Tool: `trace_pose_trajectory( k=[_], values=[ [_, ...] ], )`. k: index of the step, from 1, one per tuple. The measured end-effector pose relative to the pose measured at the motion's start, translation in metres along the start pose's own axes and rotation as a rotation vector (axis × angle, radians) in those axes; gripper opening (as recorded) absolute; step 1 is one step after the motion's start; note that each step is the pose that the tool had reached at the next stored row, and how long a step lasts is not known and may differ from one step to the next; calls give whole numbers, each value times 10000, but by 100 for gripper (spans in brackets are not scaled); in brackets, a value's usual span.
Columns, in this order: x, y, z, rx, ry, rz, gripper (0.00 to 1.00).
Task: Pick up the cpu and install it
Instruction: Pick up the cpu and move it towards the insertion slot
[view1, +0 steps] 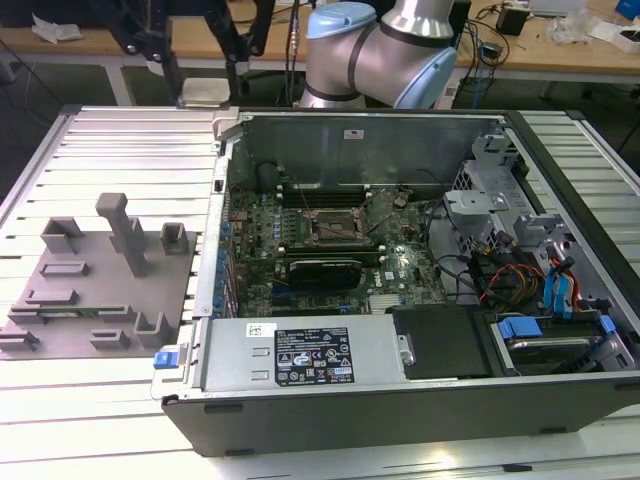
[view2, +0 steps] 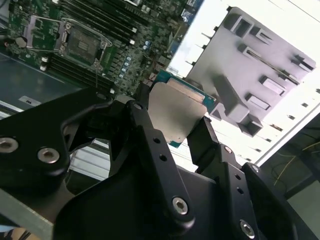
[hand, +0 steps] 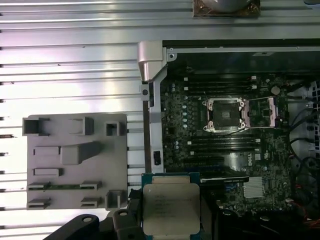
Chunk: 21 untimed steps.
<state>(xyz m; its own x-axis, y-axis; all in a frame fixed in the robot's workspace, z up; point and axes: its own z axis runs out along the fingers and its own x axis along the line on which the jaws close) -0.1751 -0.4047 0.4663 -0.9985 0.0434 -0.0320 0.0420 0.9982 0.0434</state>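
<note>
In both wrist views my gripper (view2: 172, 119) (hand: 170, 222) is shut on the cpu (view2: 176, 106) (hand: 171, 207), a flat square chip with a pale silver top and a green rim. One black finger (view2: 141, 112) presses each side of it. The chip hangs high in the air over the left wall of the open computer case (view1: 215, 230). In the exterior view the gripper (view1: 203, 78) and the cpu (view1: 205, 92) appear at the top left. The dark square socket (view1: 335, 225) (hand: 226, 115) (view2: 82, 45) with its metal frame lies on the green motherboard, apart from the chip.
A grey plastic tray (view1: 100, 270) (hand: 75, 160) with upright blocks sits on the slatted metal table at the exterior view's left. Inside the case are memory slots, a grey power supply (view1: 440, 340), drive bays and cables (view1: 520, 280). The arm's base (view1: 340, 60) stands behind the case.
</note>
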Motion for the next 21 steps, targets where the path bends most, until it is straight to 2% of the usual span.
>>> trace_pose_trajectory(
  k=[6,7,9,10,15,21],
  values=[
    [-227,9,8,-1,0,-2,55],
    [-295,12,10,-1,0,-1,55],
    [-359,15,12,-1,0,-1,55],
    [-377,16,13,-1,0,-2,55],
    [-381,16,27,-3,-2,0,55],
    [-429,9,214,-1,4,-1,55]
  ],
)
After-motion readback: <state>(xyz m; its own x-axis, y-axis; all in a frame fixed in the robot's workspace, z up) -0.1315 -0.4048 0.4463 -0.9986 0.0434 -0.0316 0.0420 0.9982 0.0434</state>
